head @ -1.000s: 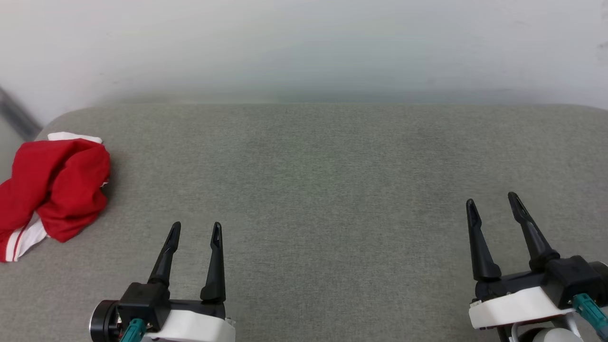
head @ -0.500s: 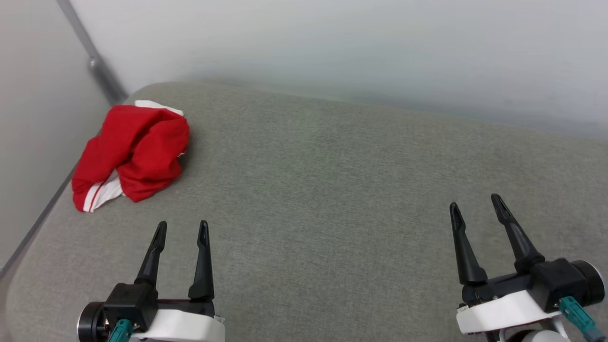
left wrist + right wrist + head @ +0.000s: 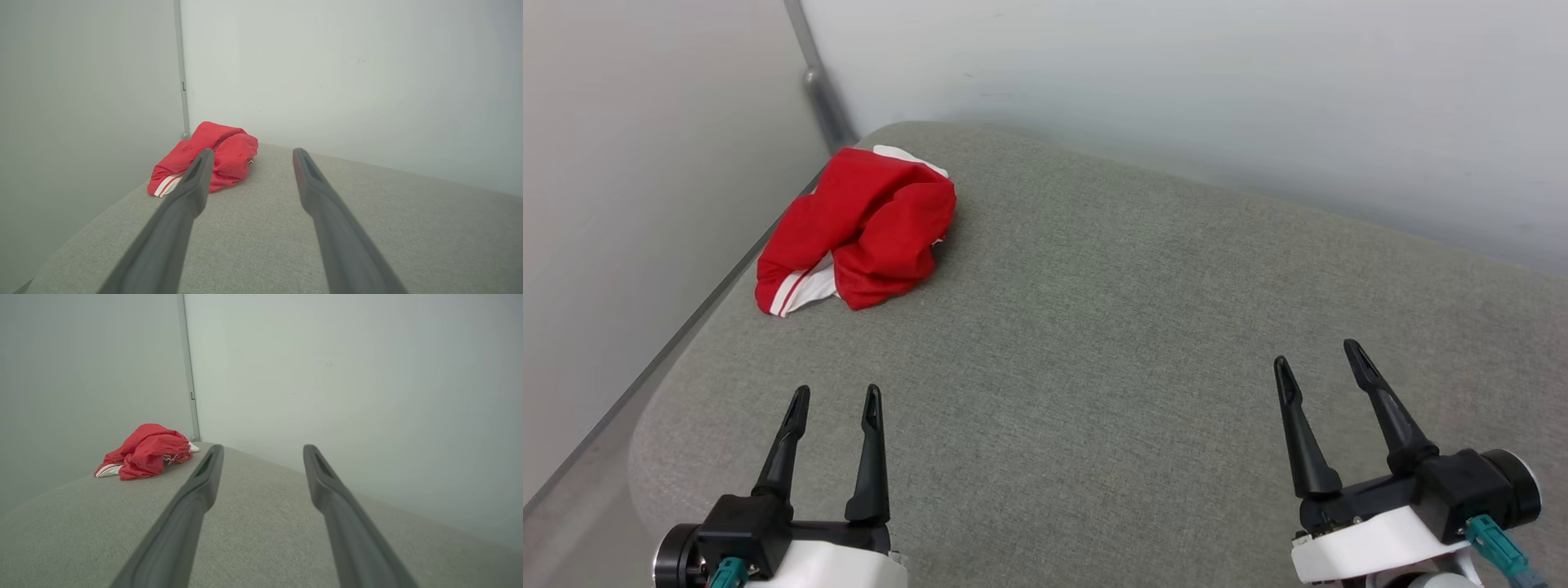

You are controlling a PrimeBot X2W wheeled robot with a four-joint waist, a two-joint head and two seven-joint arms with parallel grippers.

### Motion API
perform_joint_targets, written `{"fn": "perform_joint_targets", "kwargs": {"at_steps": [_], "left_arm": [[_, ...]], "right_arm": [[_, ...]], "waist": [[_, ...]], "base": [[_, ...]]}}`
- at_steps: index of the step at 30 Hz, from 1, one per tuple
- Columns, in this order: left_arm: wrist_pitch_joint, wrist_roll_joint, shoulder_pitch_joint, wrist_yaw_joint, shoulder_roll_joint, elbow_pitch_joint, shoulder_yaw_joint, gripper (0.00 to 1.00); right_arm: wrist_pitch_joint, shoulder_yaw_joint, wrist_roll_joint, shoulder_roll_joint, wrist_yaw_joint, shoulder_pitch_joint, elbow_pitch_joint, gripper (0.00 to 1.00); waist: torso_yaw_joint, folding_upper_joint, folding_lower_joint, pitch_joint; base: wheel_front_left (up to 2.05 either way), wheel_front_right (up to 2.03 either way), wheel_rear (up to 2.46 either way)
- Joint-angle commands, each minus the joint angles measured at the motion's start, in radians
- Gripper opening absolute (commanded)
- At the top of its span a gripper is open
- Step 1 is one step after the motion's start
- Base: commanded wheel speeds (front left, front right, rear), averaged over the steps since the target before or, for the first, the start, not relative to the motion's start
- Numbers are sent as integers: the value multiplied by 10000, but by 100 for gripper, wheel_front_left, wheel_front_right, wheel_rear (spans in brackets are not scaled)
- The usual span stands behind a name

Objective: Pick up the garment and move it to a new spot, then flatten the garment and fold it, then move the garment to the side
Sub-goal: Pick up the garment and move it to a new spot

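The garment [image 3: 866, 229] is a crumpled red heap with white striped trim, lying at the far left corner of the grey padded surface [image 3: 1094, 327]. In the left wrist view the garment [image 3: 229, 155] lies ahead and slightly left of the fingers. In the right wrist view the garment [image 3: 147, 451] sits far off to the left. My left gripper [image 3: 836, 400] hovers open near the front left, well short of the garment, nothing between its fingers. My right gripper [image 3: 1319, 363] is open and empty at the front right.
Pale walls [image 3: 1176, 82] meet in a corner with a grey vertical strip [image 3: 821, 90] just behind the garment. The padded surface's left edge [image 3: 678, 359] runs close along the left wall, with a narrow gap beside it.
The head camera has turned left, so the garment and wall corner now sit nearer the picture's middle. Both grippers stay open and keep their place in the view.
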Motion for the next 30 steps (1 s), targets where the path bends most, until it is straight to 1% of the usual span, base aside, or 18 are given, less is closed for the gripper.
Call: {"fn": "perform_joint_targets", "kwargs": {"at_steps": [1,12,16,18,23,25,30], "left_arm": [[-28,14,110,-72,-9,-57,41,100],[-28,212,192,-229,-9,-122,169,100],[-28,-14,134,-211,-8,-163,287,100],[-28,-279,41,-196,-9,-99,389,100],[-26,-738,-496,-442,-8,237,638,100],[-28,-717,-657,-511,-16,339,707,100],[-26,-1060,-1923,-846,-13,876,1454,100]], "right_arm": [[-25,43,32,2,-3,-26,-10,100],[-25,175,136,2,-3,52,37,100],[-25,211,79,2,-3,-78,-46,100],[-25,206,1,2,-3,-153,-101,100],[-25,378,-310,2,-3,-327,-142,100],[-25,409,-412,1,-3,-398,-167,100],[-25,481,-835,-3,-5,-792,-341,100]], "waist": [[119,0,0,3],[163,0,0,-83],[40,0,0,56],[-65,0,0,228],[-381,0,0,925],[-455,0,0,1096],[-878,0,0,2080]], "base": [[0,0,0],[0,0,0],[0,0,0],[0,0,0],[0,0,0],[0,0,0],[0,0,0]]}}
